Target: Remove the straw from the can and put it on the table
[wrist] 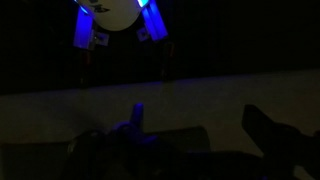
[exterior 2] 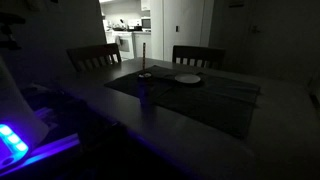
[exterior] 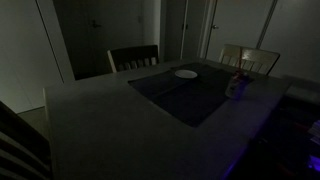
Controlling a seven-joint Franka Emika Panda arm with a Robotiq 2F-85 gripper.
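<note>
The room is very dark. The can (exterior: 235, 89) stands upright on the grey table (exterior: 90, 120), at the edge of the dark mat (exterior: 185, 95). The thin reddish straw (exterior: 238, 73) sticks up out of it. In both exterior views the can (exterior 2: 145, 91) and straw (exterior 2: 143, 58) show, and the straw is upright. No arm shows near them. In the wrist view my gripper (wrist: 200, 135) shows as two dark fingers set wide apart, open and empty. The can and straw are out of that view.
A flat white plate (exterior: 186, 73) lies on the far part of the mat, also in an exterior view (exterior 2: 187, 78). Two slatted-back chairs (exterior: 133, 58) (exterior: 250, 58) stand at the far side. Blue lights (wrist: 150, 20) glow at the top of the wrist view.
</note>
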